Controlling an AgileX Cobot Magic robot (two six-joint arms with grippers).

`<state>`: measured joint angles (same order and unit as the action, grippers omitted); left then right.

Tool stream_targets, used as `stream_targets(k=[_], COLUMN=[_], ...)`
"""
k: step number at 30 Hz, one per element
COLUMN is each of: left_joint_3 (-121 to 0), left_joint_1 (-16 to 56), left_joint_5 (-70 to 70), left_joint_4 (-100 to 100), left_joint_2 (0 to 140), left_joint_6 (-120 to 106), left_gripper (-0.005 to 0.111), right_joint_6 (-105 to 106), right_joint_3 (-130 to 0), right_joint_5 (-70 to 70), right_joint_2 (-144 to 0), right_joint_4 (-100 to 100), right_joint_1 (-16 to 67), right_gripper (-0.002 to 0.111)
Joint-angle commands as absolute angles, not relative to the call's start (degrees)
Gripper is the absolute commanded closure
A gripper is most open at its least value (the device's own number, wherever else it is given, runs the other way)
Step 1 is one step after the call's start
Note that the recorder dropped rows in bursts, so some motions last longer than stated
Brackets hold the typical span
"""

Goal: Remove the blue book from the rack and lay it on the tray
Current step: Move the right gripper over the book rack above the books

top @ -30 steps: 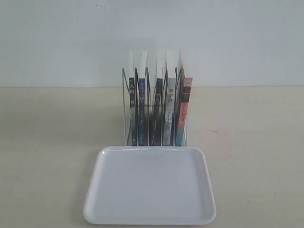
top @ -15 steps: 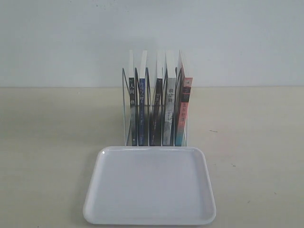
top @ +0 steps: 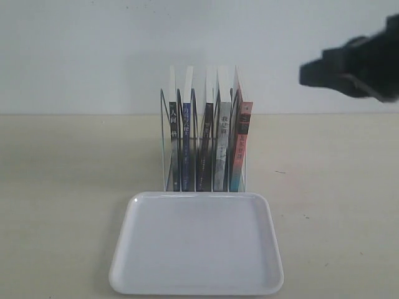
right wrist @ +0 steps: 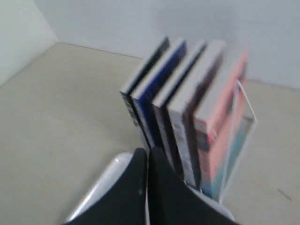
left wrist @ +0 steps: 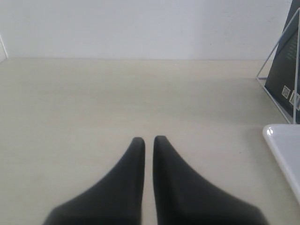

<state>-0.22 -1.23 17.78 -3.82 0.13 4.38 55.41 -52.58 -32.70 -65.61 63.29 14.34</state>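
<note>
On the counter (top: 62, 187), the tray (top: 196, 291) is set at the near edge, the rack (top: 163, 140) just behind it. The blue book (top: 186, 146) is held upright in the rack, second from the counter's left edge. It is judged light, thin and bendable; its top near the spine, where it stands proud of the rack, is best pinched. The left jaws and right jaws are clenched, empty.

The rack (left wrist: 296, 75) and the tray (left wrist: 282, 146) are cut off by the left wrist view's edge
</note>
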Motion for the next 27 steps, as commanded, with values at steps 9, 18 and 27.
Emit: stream_targets(k=[9,18,27], left_joint_3=[0.0,0.0,0.0], left_joint_1=[-0.8,-0.8,-0.8], left_joint_5=[17.6,17.5,17.5], left_joint_4=[-4.0,-4.0,-4.0], left_joint_2=[0.0,0.0,0.0], left_joint_6=[4.3,4.3,4.3], left_gripper=[0.101,0.101,0.101], right_joint_6=[-20.0,-17.0,-20.4], right_joint_3=[-99.2,-110.4,-110.4], right_joint_5=[-55.1,-56.7,-56.4], right_joint_2=[-98.2,-106.6,-108.2], right_joint_4=[-20.6,-16.9,-18.4], right_joint_1=[44.7,44.5,44.5], right_gripper=[0.108,0.108,0.066])
